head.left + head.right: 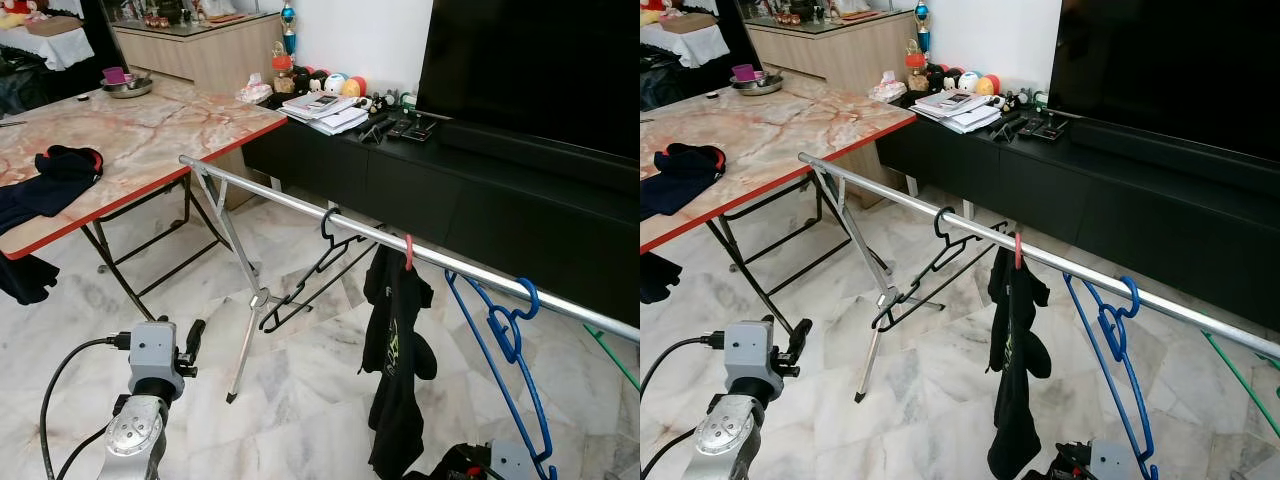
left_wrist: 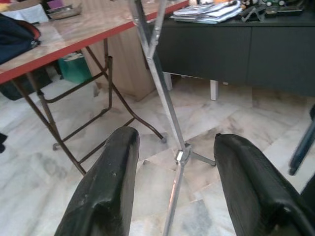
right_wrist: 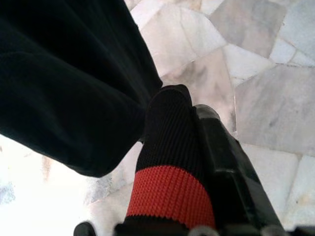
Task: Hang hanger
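A silver rail (image 1: 300, 205) is seen above a pale marble floor (image 1: 300, 400) beside a marble-topped table (image 1: 130, 140), with the red hanger (image 1: 408, 252) hooked on it, the left gripper (image 2: 172, 196) spread empty, and the right gripper (image 3: 197, 162) pinching the black garment (image 3: 64, 83).

Rail (image 1: 300, 205): bare metal tube, smooth, bright. Black hanger (image 1: 310, 275): thin, matt. Blue hanger (image 1: 515, 350): glossy, plastic-looking. Held garment (image 1: 395, 350): black matt cloth, ribbed knit cuff with red band. Floor (image 1: 300, 400): polished marble. Table top (image 1: 130, 135): glossy marble-patterned surface. Left gripper (image 2: 177, 196) pads: scuffed matt black.
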Controlling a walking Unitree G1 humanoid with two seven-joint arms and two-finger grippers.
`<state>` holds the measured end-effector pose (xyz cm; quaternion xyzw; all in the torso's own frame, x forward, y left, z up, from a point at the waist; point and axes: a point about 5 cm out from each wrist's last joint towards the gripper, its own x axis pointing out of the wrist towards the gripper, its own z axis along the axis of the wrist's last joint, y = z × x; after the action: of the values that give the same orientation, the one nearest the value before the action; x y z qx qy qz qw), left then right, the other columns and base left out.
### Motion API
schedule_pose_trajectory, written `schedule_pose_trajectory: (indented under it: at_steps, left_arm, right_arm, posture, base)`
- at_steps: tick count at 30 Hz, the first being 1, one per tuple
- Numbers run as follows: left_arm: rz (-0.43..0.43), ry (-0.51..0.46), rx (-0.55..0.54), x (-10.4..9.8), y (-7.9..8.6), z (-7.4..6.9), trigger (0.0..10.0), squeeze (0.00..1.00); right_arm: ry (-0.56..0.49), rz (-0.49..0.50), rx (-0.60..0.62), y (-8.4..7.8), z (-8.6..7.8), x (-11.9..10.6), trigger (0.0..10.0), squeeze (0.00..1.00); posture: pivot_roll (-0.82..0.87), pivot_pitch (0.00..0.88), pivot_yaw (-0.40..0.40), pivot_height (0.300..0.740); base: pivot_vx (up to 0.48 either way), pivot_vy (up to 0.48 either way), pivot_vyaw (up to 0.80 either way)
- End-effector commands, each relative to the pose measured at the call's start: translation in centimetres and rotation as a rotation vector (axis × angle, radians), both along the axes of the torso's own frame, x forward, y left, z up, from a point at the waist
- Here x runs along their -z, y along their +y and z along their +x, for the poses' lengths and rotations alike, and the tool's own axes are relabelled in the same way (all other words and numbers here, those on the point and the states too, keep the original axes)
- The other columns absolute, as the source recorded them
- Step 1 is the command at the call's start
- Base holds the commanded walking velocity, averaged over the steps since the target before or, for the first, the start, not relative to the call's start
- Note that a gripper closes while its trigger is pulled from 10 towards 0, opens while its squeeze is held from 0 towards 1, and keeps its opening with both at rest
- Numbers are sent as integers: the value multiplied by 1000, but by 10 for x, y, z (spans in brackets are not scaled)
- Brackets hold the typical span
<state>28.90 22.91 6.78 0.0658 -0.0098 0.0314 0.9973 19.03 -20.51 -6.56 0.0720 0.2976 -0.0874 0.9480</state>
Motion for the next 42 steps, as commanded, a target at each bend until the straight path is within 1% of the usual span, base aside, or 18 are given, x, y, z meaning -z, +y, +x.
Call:
schedule_pose_trajectory:
  at_steps: [1, 2, 3, 5, 7, 11, 13, 15, 17, 20, 23, 26, 27, 29, 34, 36, 38, 42]
  left_arm:
    - [-18, 15, 12, -1, -4, 3, 10000, 0]
    - [-20, 16, 17, -2, -6, 4, 10000, 0]
    - [-21, 17, 21, -3, -7, 5, 10000, 0]
    - [-20, 18, 26, -3, -8, 6, 10000, 0]
    - [-16, 22, 36, -4, -10, 8, 10000, 0]
    - [-18, 22, 39, -5, -10, 10, 10000, 0]
    - [-21, 27, 43, -5, -12, 12, 10000, 0]
    - [-24, 28, 46, -5, -14, 13, 10000, 0]
    - [-27, 26, 49, -6, -16, 14, 10000, 0]
    - [-29, 25, 49, -6, -16, 15, 10000, 0]
    - [-32, 22, 48, -6, -18, 16, 10000, 0]
    - [-36, 17, 50, -7, -20, 18, 10000, 0]
    - [-36, 17, 50, -7, -20, 18, 10000, 0]
    - [-39, 19, 53, -6, -22, 18, 10000, 0]
    - [-46, 21, 53, -4, -25, 18, 10000, 0]
    - [-47, 20, 54, -5, -25, 18, 10000, 0]
    - [-50, 17, 53, -5, -26, 19, 10000, 0]
    - [-49, 19, 54, -4, -26, 18, 10000, 0]
  right_arm:
    - [-344, -73, -30, -15, -1, -44, 10000, 0]
    - [-435, -96, -43, -16, -7, -61, 10000, 0]
    - [-486, -109, -51, -16, -11, -71, 10000, 0]
    - [-498, -110, -51, -16, -13, -74, 10000, 0]
    - [-537, -125, -75, -13, -20, -88, 10000, 0]
    - [-542, -129, -97, -10, -25, -98, 10000, 0]
    - [-500, -100, -129, -5, -36, -105, 10000, 0]
    - [-470, -116, -138, -7, -42, -101, 10000, 0]
    - [-469, -123, -132, -9, -43, -103, 10000, 0]
    - [-491, -127, -126, -10, -41, -111, 10000, 0]
    - [-556, -122, -145, -8, -35, -136, 10000, 0]
    - [-604, -110, -166, -6, -31, -152, 10000, 0]
    - [-604, -110, -166, -6, -31, -152, 10000, 0]
    - [-639, -94, -192, -4, -27, -165, 10000, 0]
    - [-663, -28, -250, 2, -22, -181, 10000, 0]
    - [-671, -21, -256, 2, -20, -185, 10000, 0]
    - [-701, 1, -264, 3, -15, -194, 10000, 0]
    - [-694, 0, -265, 2, -15, -195, 10000, 0]
  posture:
    - [17, 26, 59, 740]
    - [14, 26, 60, 740]
    - [14, 25, 61, 740]
    - [11, 25, 62, 740]
    - [-1, 21, 66, 740]
    - [-3, 19, 67, 740]
    - [-12, 14, 66, 740]
    - [-11, 12, 65, 740]
    - [-13, 10, 65, 740]
    - [-19, 9, 64, 740]
    - [-25, 10, 59, 740]
    - [-29, 13, 54, 740]
    - [-29, 13, 54, 740]
    - [-34, 15, 52, 740]
    - [-39, 16, 45, 740]
    - [-37, 17, 43, 740]
    - [-38, 17, 42, 740]
    - [-42, 20, 39, 740]
  base:
    - [0, 0, 0]
    - [0, 0, 0]
    - [0, 0, 0]
    - [0, 0, 0]
    - [0, 0, 0]
    - [0, 0, 0]
    - [0, 0, 0]
    - [0, 0, 0]
    - [0, 0, 0]
    - [0, 0, 0]
    - [0, 0, 0]
    - [0, 0, 0]
    - [0, 0, 0]
    - [0, 0, 0]
    - [0, 0, 0]
    - [0, 0, 0]
    - [0, 0, 0]
    - [0, 0, 0]
